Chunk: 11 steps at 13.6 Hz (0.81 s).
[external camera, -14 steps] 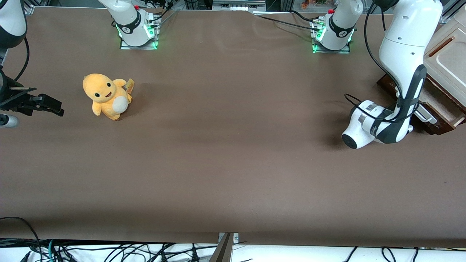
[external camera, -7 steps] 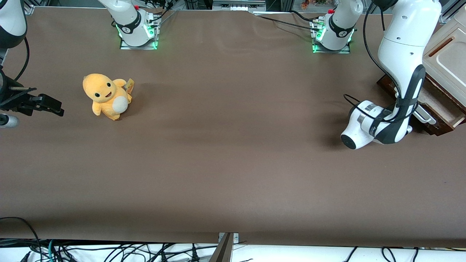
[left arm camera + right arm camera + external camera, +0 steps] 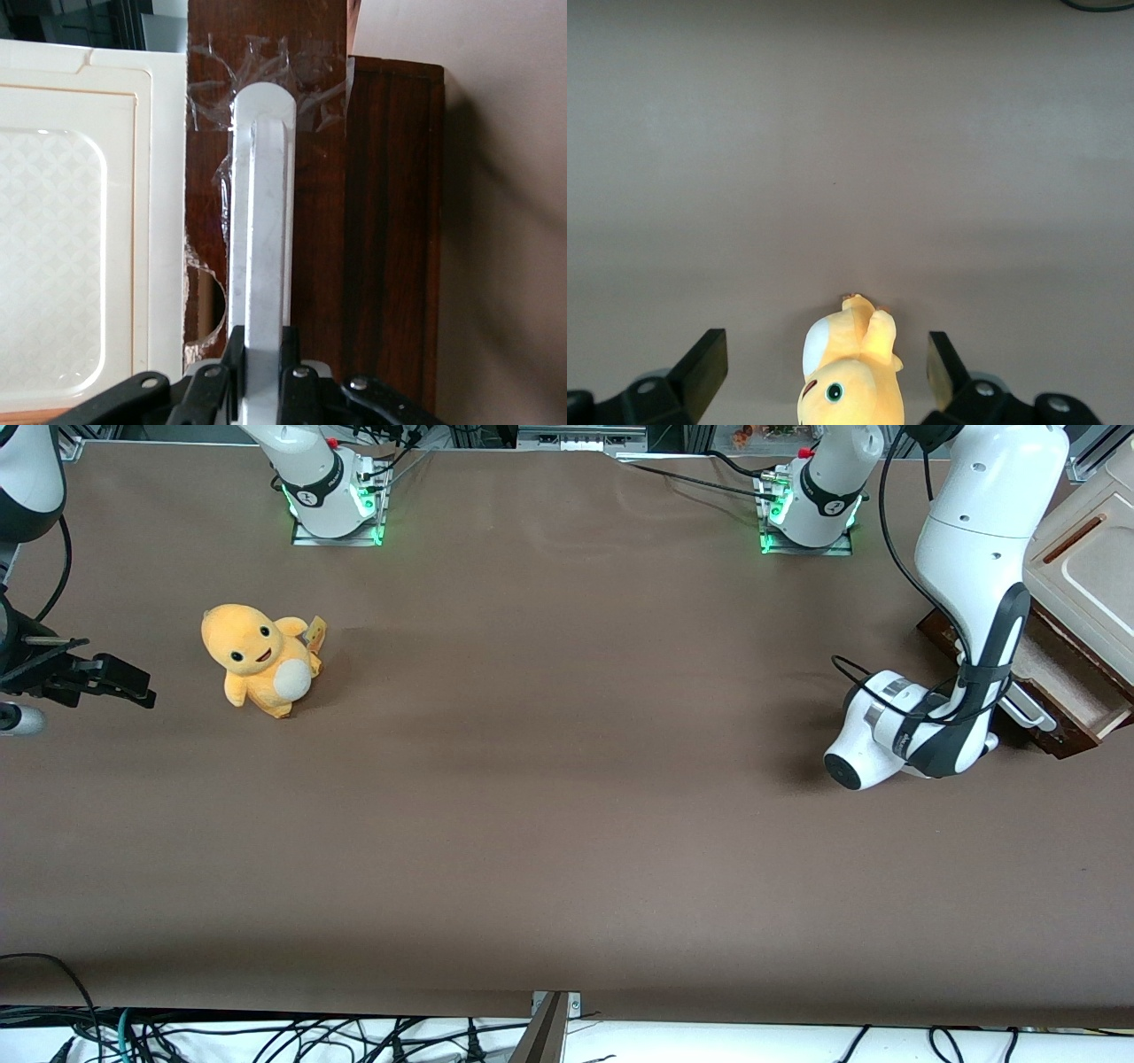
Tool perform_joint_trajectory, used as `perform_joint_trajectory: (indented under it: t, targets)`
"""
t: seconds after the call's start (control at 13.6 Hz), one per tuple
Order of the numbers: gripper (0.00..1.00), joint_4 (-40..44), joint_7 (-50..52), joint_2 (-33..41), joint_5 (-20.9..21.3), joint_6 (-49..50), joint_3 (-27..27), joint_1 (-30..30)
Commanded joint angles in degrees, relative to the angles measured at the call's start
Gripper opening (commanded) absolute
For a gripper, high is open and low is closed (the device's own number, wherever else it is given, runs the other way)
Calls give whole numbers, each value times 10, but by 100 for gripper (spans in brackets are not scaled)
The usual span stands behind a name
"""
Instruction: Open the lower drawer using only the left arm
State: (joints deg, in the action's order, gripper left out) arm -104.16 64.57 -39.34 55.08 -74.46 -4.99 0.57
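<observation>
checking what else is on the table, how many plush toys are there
1. The plush sits toward the parked arm's end of the table. The claw is at the drawer handle, at the working arm's end. None seem hidden.

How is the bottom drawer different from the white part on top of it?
The lower drawer is dark brown wood; the upper part is cream white. The lower drawer is pulled out, showing its pale inside; the upper part is not. The lower drawer has a white bar handle, gripped by the left arm's claw; the upper part has a brown slot instead. Both belong to one small cabinet.
</observation>
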Motion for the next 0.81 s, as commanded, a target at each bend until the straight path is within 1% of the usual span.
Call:
perform_joint_trajectory:
  t: [0.0,0.22,0.73]
  targets:
    - [0,33,0,-15,-12,2,2,8]
    - [0,38,0,-17,-21,3,2,12]
    - [0,39,0,-17,-23,10,2,15]
